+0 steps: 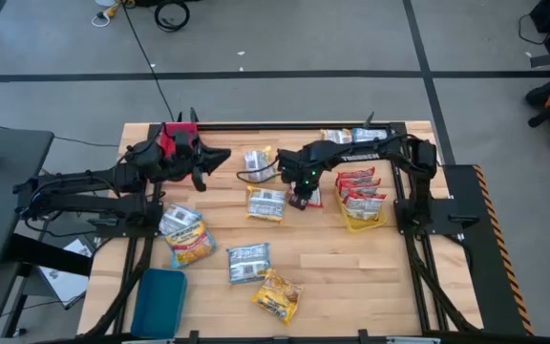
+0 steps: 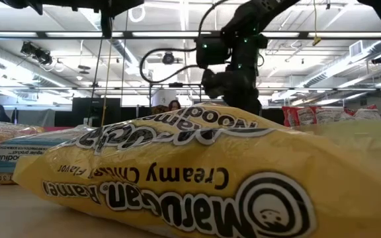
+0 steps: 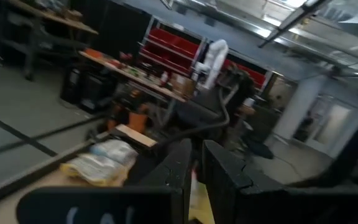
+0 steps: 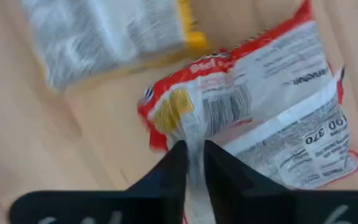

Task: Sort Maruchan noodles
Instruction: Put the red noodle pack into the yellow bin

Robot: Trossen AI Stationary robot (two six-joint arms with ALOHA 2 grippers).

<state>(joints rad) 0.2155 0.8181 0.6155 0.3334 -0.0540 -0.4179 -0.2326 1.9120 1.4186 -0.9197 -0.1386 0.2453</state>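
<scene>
The right pincer point(image 4: 191, 163) is opening above the edge of a red packet point(image 4: 272, 118), with a narrow gap between both fingers. In the high view this pincer point(image 1: 301, 198) sits near the table's point(image 1: 351, 277) middle, with the packet directly under it.

Key relation: the yellow tray point(image 1: 364, 222), holding the stack of red packets point(image 1: 361, 191), lies just beside the right pincer on its outboard side, toward the right arm's base. The loose red packet's long axis runs away from the fingers at a slant. The right arm is clearly the nearer one to both packet and tray, so the next move is probably to open further, lower and close on the packet.

The left pincer point(image 1: 201, 164) waits over the far left part of the table, beside a red tray point(image 1: 173, 134); its fingers stand nearly closed with a thin gap and grip nothing.

Count, from the high view:
- Red packets: one loose under the right pincer, about three or four in the tray.
- Yellow packets point(image 1: 277, 294): about three loose; one point(image 1: 266, 204) is just beside the right pincer on its inboard side.
- Blue packets point(image 1: 248, 263): about two loose.
- Two or three more packets point(image 1: 351, 136) lie at the far edge; colours unclear.
- Trays: one red, one yellow, one blue point(image 1: 159, 301).
</scene>
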